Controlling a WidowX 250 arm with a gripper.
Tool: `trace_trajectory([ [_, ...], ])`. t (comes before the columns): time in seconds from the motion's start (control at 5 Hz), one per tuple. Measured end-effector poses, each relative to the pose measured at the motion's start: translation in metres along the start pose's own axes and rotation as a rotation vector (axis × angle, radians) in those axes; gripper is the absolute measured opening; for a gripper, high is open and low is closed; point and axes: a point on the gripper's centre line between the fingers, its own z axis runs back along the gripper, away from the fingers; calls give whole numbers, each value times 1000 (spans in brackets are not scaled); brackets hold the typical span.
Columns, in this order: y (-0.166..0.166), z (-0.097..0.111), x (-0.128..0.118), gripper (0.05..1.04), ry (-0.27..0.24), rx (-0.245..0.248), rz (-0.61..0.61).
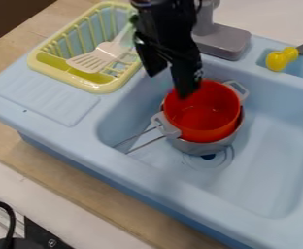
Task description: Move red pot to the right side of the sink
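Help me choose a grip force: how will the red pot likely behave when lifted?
The red pot looks like rigid, hollow plastic, so probably stiff and light for its size. Its smooth, shiny wall could be slippery. It sits nested in a grey vessel, which might catch or come along.

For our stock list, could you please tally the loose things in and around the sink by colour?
Red: 1, the pot
Silver: 1, the metal vessel under it
White: 1, the slotted spatula
Yellow: 2, the dish rack and a small grey-ended item
Total: 5
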Motion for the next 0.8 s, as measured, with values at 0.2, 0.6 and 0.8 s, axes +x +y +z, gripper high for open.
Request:
trace_trajectory([
  [0.2,-4,-8,-1,995,-14,-26,-20],
  [0.6,-6,-18,0,996,-13,-30,-14],
  [0.8,-7,-19,2,996,-23,-38,-1],
])
